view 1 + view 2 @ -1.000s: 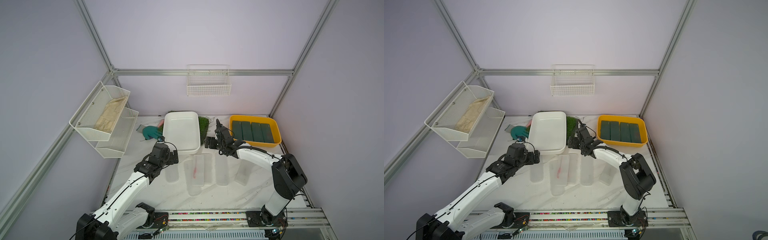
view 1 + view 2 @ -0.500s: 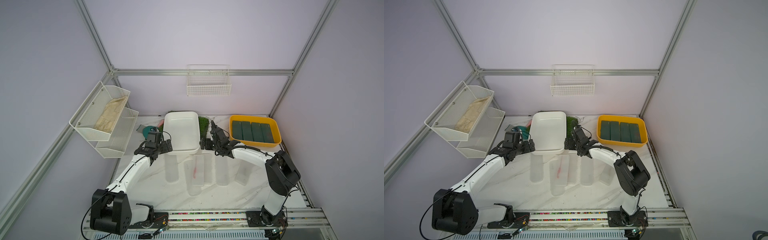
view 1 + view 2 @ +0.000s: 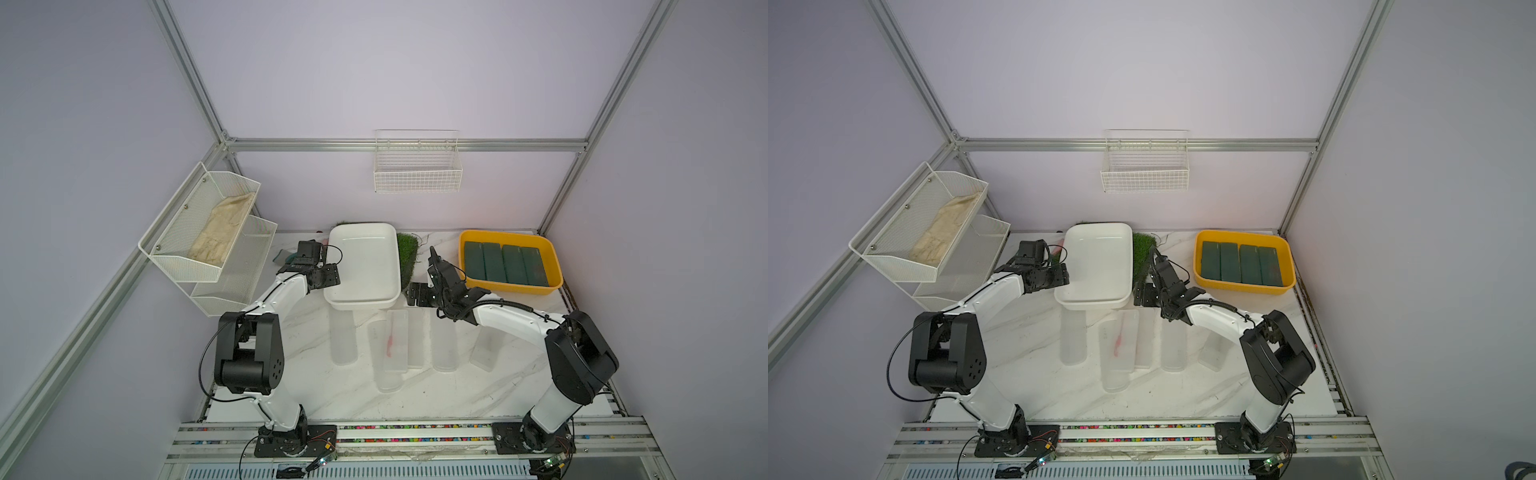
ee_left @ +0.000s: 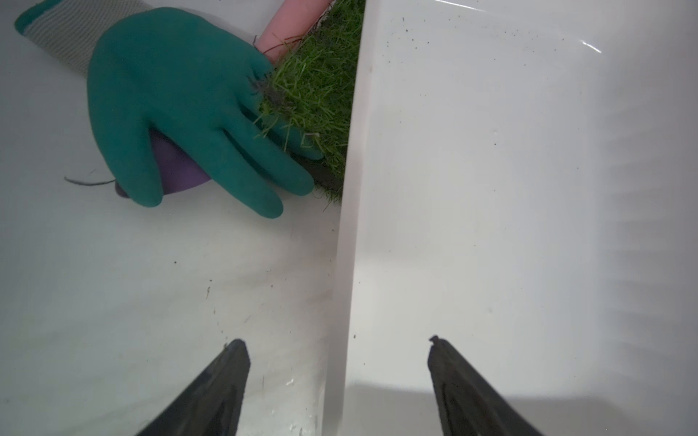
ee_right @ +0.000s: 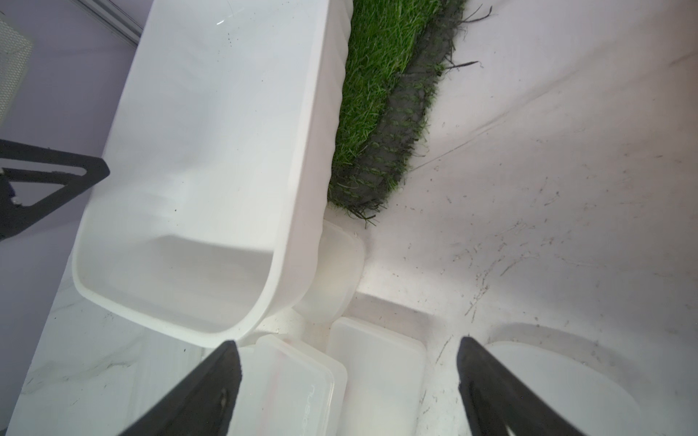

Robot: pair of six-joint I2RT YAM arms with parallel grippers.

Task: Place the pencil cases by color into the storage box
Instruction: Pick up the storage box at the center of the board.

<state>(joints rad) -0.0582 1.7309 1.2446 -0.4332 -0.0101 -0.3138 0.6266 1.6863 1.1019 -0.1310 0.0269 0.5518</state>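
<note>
Six frosted cases (image 3: 444,345) are lying on the surface (image 3: 436,390) at 6 o'clock of the white box (image 3: 361,266), long axes running 12-to-6. My right fingers (image 5: 204,392), spread, are hovering nearest them; my left fingers (image 4: 211,396) (spread too) are straddling the box's 9 o'clock rim, not gripping.

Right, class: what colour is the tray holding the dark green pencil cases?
The tray is yellow, clearest in a top view.

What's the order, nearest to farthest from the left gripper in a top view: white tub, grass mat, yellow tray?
1. White tub, rim between the left gripper's jaws.
2. Grass mat, beyond the tub.
3. Yellow tray, far right.
</note>
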